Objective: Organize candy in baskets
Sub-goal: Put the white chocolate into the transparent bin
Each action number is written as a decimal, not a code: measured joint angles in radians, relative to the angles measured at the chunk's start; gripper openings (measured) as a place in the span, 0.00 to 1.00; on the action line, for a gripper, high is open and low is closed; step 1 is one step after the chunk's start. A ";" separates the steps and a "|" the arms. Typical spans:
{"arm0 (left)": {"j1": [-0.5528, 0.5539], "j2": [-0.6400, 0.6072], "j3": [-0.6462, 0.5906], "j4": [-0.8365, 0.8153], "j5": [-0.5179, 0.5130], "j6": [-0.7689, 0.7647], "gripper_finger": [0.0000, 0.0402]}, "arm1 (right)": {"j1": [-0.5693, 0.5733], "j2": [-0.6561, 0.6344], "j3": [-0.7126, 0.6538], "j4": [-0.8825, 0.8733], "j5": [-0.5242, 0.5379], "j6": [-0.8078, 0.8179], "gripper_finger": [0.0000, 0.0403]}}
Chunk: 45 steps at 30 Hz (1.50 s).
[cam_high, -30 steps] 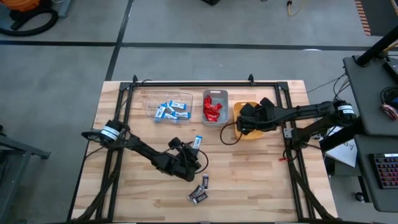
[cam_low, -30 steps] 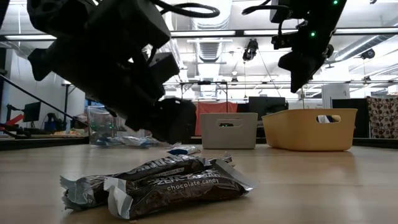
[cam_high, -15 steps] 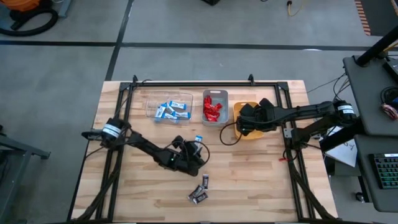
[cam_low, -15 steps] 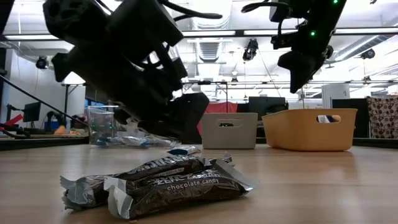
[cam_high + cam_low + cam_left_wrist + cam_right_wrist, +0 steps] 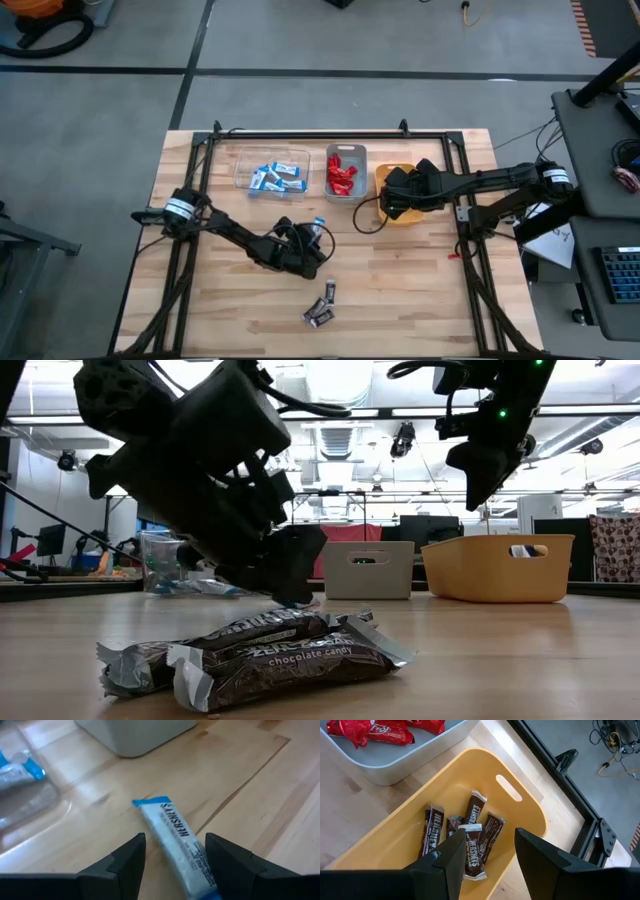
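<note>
A blue-and-white candy bar (image 5: 170, 827) lies flat on the wood near the table's middle (image 5: 319, 228). My left gripper (image 5: 172, 865) is open and low over its near end, one finger on either side, apart from it (image 5: 314, 242). My right gripper (image 5: 487, 855) hangs open over the orange-yellow basket (image 5: 520, 815), where several dark brown bars (image 5: 470, 842) lie, and holds nothing. Three dark bars (image 5: 320, 305) lie close together near the table's front (image 5: 250, 655).
Along the far side stand the clear basket (image 5: 243, 165) with blue-and-white bars, the grey basket (image 5: 346, 152) with red wrappers, and the orange-yellow one (image 5: 381, 176). Bare wood lies to the right of and in front of the left gripper. A black frame rims the table.
My left gripper has gone toward the table's far edge, up to the blue-and-white bar, sinking a little and rolling at the wrist. The bar has stayed where it was. My right gripper has kept still over the orange-yellow basket.
</note>
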 joint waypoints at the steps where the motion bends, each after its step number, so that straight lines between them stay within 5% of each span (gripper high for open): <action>1: 0.000 -0.001 -0.008 0.002 0.004 -0.016 0.47 | 0.000 0.000 0.000 0.000 0.000 0.000 0.40; 8: -0.016 -0.005 -0.038 0.009 0.006 -0.042 0.43 | 0.000 0.000 0.000 0.000 -0.026 0.000 0.40; 19: -0.047 -0.003 -0.040 0.001 0.021 -0.036 0.03 | 0.000 0.000 0.000 0.000 -0.030 0.000 0.40; 34: -0.089 -0.070 -0.044 0.009 0.055 0.026 0.02 | 0.000 0.000 0.000 0.001 -0.030 0.000 0.40; 45: -0.098 -0.453 -0.044 -0.235 0.027 0.241 0.02 | 0.000 0.000 0.000 0.003 -0.045 0.000 0.40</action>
